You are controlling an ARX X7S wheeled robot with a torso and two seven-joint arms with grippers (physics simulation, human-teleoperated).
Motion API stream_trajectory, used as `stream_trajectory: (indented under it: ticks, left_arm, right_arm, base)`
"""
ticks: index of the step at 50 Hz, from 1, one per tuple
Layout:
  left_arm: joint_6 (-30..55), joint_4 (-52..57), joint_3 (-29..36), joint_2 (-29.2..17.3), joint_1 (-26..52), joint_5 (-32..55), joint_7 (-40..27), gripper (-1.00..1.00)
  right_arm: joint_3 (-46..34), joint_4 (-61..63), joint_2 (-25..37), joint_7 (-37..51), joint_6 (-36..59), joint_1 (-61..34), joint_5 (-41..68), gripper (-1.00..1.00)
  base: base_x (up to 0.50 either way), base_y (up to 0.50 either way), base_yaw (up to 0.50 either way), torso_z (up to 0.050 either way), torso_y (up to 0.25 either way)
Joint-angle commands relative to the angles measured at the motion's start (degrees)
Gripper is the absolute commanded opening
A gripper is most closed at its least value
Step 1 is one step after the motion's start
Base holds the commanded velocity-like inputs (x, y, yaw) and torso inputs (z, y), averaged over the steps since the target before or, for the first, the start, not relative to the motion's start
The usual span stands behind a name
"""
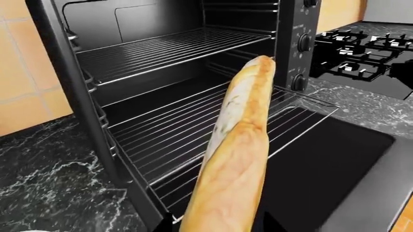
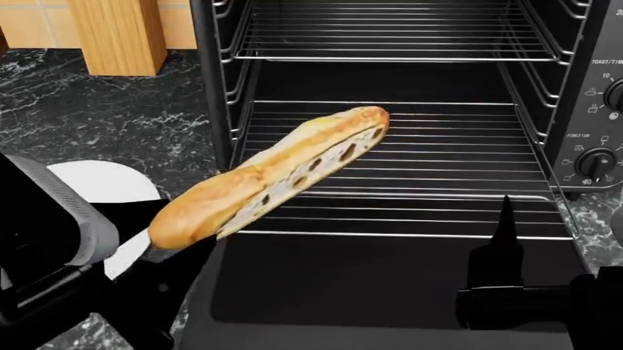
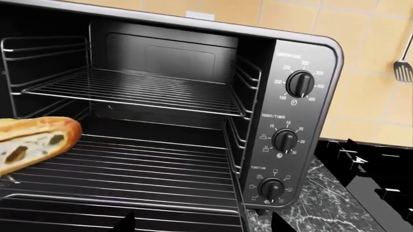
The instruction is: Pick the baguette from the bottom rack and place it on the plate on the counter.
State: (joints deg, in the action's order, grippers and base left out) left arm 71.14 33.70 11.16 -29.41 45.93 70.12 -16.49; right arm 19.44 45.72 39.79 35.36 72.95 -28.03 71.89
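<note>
The baguette (image 2: 268, 175) is held up at a slant, with its cut side and dark holes facing right. My left gripper (image 2: 160, 244) is shut on its near end, above the left edge of the open oven door. The far end hangs over the bottom rack (image 2: 419, 171), clear of the rods. In the left wrist view the baguette (image 1: 235, 159) rises from my gripper (image 1: 219, 226) over the rack (image 1: 168, 140). The white plate (image 2: 102, 182) lies on the counter (image 2: 78, 117) just left, partly hidden by my left arm. My right gripper (image 3: 203, 224) is open and empty over the door, facing the rack (image 3: 148, 179).
The oven door (image 2: 370, 284) lies open flat in front of the rack. The upper rack (image 2: 389, 36) sits above. Control knobs (image 2: 594, 162) are on the oven's right panel. A wooden block (image 2: 117, 33) stands at back left. The black cooktop (image 1: 361, 53) is right of the oven.
</note>
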Motion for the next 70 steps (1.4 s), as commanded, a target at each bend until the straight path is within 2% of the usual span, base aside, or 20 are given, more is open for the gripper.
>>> stream_trajectory:
  ticks: [1,11,19,22,24,32,43,51,61,70]
  left_arm:
    - [0.83,9.92,-9.55,-6.37,-7.71,9.24,-6.51,-1.0]
    - [-2.52,12.66,-19.66,-12.62,-12.34,15.38,-9.63,-1.0]
    - [-4.29,15.12,-24.7,-14.35,-18.81,14.7,-9.26,-1.0]
    - [-5.19,15.97,-29.45,-16.12,-23.31,12.29,-8.59,-1.0]
    - [-5.12,15.29,-30.2,-16.68,-23.78,12.25,-9.05,-1.0]
    - [-4.91,12.23,-27.99,-16.74,-23.15,4.9,-9.31,-1.0]
    - [-9.25,5.9,-22.69,-15.68,-24.22,-8.46,-5.03,-1.0]
    - [-13.19,2.98,-21.54,-14.81,-26.49,-13.38,-2.88,-1.0]
    - [-17.49,-3.3,-14.77,-13.09,-24.85,-21.35,-0.41,-1.0]
    - [-19.38,-5.94,-13.38,-12.94,-25.77,-24.0,0.3,-1.0]
  right_arm:
    - [-0.46,0.05,0.02,0.1,-0.44,-0.02,-1.0,1.0]
    - [-1.57,-0.26,0.07,0.57,-0.51,-0.66,-0.91,1.0]
    - [-2.4,-0.56,0.02,0.5,-0.86,-0.78,-1.15,1.0]
    - [-2.44,-0.6,0.18,0.37,-1.03,-0.52,-1.29,1.0]
    - [-3.22,-0.68,0.2,0.43,-0.82,-0.84,-1.4,1.0]
    - [-4.29,-0.83,-0.16,0.52,-1.02,-1.56,-1.0,1.0]
    - [-4.05,-0.8,0.0,0.37,-1.91,-0.74,-1.11,1.0]
    - [-4.77,-0.8,-0.11,0.51,-2.2,-0.85,-1.23,1.0]
    - [-5.65,-0.9,-0.19,0.29,-2.79,-0.63,-1.99,1.0]
    - [-5.59,-0.91,0.07,-0.13,-3.58,0.48,-2.58,1.0]
  base:
    - [0.0,0.0,0.0,0.0,0.0]
    - [0.0,0.0,0.0,0.0,0.001]
    - [0.0,0.0,0.0,0.0,0.0]
    - [0.0,0.0,0.0,0.0,0.0]
    - [0.0,0.0,0.0,0.0,0.0]
    - [0.0,0.0,0.0,0.0,0.001]
    - [0.0,0.0,0.0,0.0,0.0]
    - [0.0,0.0,0.0,0.0,0.001]
    - [0.0,0.0,0.0,0.0,0.0]
    - [0.0,0.0,0.0,0.0,0.001]
